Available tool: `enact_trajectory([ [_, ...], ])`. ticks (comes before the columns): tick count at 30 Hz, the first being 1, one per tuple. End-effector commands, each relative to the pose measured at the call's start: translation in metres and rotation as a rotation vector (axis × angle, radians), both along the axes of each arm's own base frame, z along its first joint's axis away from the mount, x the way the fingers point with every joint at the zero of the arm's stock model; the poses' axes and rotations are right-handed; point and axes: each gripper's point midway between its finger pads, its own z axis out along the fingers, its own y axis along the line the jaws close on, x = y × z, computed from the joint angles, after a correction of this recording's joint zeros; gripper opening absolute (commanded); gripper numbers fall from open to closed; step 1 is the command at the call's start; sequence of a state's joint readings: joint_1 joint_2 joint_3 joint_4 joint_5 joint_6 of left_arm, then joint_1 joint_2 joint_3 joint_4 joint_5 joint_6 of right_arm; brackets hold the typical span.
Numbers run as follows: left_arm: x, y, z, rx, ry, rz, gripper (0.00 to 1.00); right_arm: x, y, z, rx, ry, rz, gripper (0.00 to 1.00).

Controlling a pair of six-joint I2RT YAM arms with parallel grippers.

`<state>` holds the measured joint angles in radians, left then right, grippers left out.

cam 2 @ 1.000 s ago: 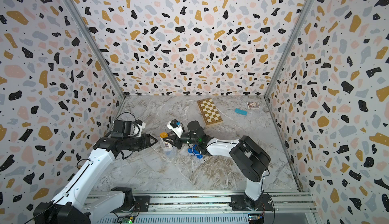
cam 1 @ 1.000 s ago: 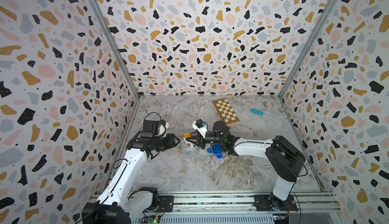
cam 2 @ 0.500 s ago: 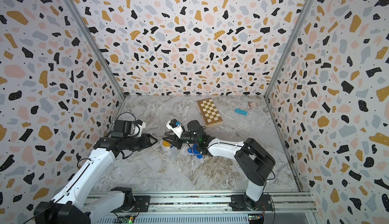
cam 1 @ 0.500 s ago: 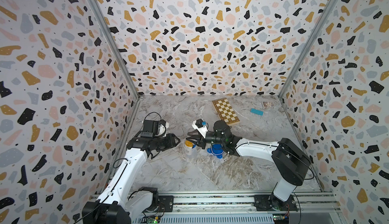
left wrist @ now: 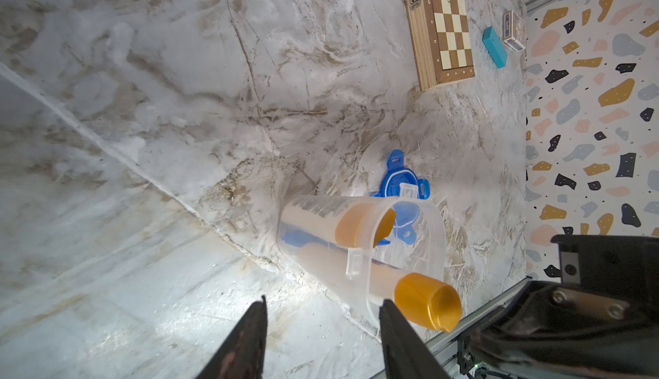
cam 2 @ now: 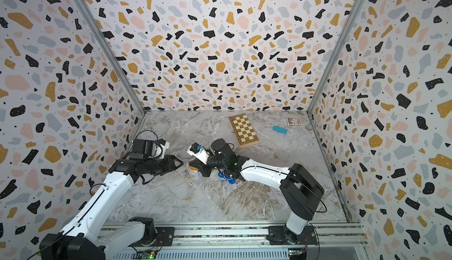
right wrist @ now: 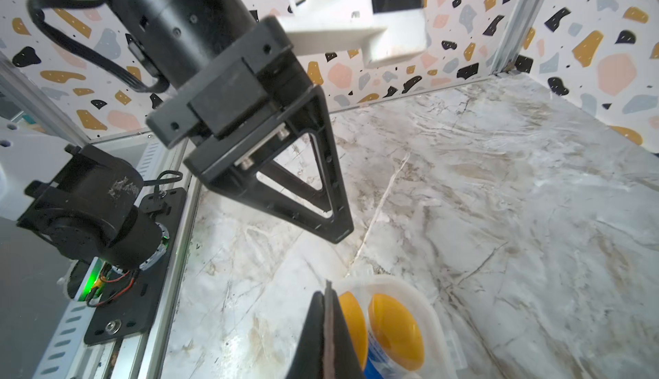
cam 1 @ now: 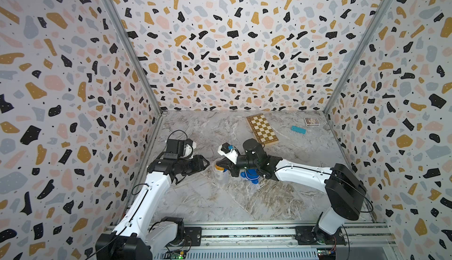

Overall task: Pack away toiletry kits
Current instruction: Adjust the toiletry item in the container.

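Standing upright near the middle of the marble worktop (cam 1: pixel 220 205), a clear tub (cam 1: pixel 220 177) holds two white bottles (left wrist: pixel 424 298) with orange caps, leaning side by side, one cap poking past the rim. We find the right claw (right wrist: pixel 327 288) pressed together with nothing between its fingers, its tips down at the tub's rim beside the caps; whether it touches them we cannot tell. The left claw (left wrist: pixel 322 304) hangs just left of the tub, spread and empty. Low inside the tub we glimpse something blue (left wrist: pixel 296 238), too blurred to name. The tub's blue lid (cam 1: pixel 250 175) lies flat on the worktop just right of the tub, partly under the right arm (cam 1: pixel 300 175). On the far side, well apart from all this, we see a wooden chessboard (cam 1: pixel 262 130), a teal block (cam 1: pixel 298 129) to its right and a small box (cam 1: pixel 311 121) near the far right corner.
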<state>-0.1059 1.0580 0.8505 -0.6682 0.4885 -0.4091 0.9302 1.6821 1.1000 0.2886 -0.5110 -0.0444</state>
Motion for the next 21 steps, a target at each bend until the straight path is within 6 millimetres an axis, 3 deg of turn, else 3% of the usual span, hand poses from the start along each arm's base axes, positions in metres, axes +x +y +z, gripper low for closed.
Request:
enact_trajectory([
  [1, 0.003, -0.001, 0.003, -0.010, -0.020, 0.003, 0.51, -0.003, 0.003, -0.006, -0.049, 0.039, 0.015, 0.00],
  [8, 0.005, -0.002, 0.003, -0.016, -0.021, -0.005, 0.51, -0.003, 0.007, -0.040, -0.164, 0.119, 0.004, 0.00],
  [12, 0.004, -0.002, 0.004, -0.016, -0.022, -0.007, 0.51, -0.004, 0.006, -0.042, -0.173, 0.119, -0.008, 0.00],
  [17, 0.005, -0.003, 0.005, -0.021, -0.025, -0.008, 0.51, 0.001, 0.009, -0.017, -0.120, 0.057, -0.026, 0.00],
  [21, 0.006, -0.002, 0.007, -0.012, -0.033, -0.009, 0.51, 0.009, 0.021, 0.024, -0.054, 0.000, -0.035, 0.03],
])
